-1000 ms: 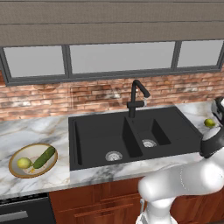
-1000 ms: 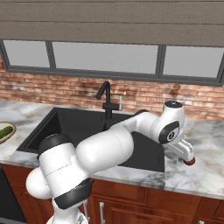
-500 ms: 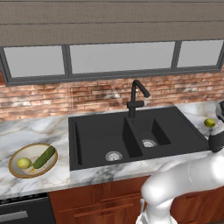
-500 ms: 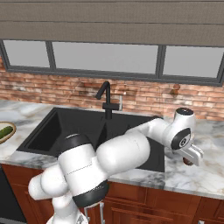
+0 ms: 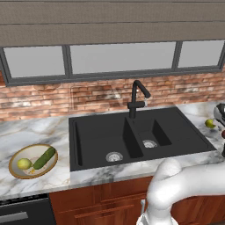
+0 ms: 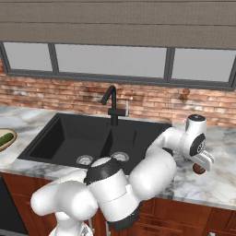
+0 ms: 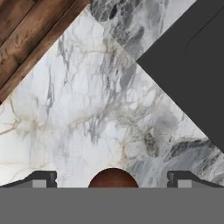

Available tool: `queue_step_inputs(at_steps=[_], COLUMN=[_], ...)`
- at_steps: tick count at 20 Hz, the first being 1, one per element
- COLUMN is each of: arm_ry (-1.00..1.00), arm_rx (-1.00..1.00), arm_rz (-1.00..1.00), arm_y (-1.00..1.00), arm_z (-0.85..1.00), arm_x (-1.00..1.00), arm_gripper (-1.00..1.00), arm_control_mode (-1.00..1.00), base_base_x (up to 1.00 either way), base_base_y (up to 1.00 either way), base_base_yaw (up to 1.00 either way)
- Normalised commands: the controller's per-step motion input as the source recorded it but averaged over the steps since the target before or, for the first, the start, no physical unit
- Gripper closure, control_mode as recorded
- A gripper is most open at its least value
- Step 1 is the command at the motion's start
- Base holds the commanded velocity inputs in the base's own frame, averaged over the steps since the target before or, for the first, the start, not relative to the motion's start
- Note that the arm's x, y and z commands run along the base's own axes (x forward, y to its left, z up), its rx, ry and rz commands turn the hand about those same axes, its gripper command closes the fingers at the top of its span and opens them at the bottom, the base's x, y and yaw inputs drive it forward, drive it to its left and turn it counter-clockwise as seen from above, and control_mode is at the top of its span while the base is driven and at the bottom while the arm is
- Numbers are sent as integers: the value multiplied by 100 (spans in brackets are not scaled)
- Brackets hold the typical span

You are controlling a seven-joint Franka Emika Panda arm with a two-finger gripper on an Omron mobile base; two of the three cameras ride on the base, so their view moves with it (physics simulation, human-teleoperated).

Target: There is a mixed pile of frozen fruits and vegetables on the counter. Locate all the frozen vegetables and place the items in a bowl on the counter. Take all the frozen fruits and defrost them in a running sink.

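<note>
My gripper [image 6: 202,164] hangs low over the counter [image 7: 83,113] right of the sink [image 5: 136,136]. It is open. The small dark red ball [image 7: 113,177] lies between its two fingertips [image 7: 43,178], apart from both, and the same ball [image 6: 199,170] sits just under the hand in the right base view. A brighter yellow-green lemon-like ball [image 5: 210,124] rests on the marble a little behind it. Far left, the bowl [image 5: 13,172] holds the long green cucumber-like piece [image 5: 44,158] and a pale yellow-green ball [image 5: 24,164].
The black gooseneck tap [image 5: 136,94] stands behind the sink's two basins; no water shows. A brick wall and windows run along the back. The counter's front edge and the wooden cabinet [image 7: 26,30] are close to the hand.
The hand has moved right and down onto the counter beside the sink, ending over the dark red ball. The fingers have stayed open.
</note>
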Motion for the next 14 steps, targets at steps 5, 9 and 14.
queue_step_inputs(at_steps=[5,9,14], arm_ry=[0,0,-1], arm_rx=[0,0,0], arm_rz=[0,0,0], arm_y=[-30,-27,-21], arm_z=[-31,-26,-26], arm_x=[25,18,14], arm_gripper=[-100,-100,-100], arm_control_mode=[-100,-100,-100], base_base_x=[0,0,0], base_base_y=[0,0,0], base_base_yaw=[0,0,0])
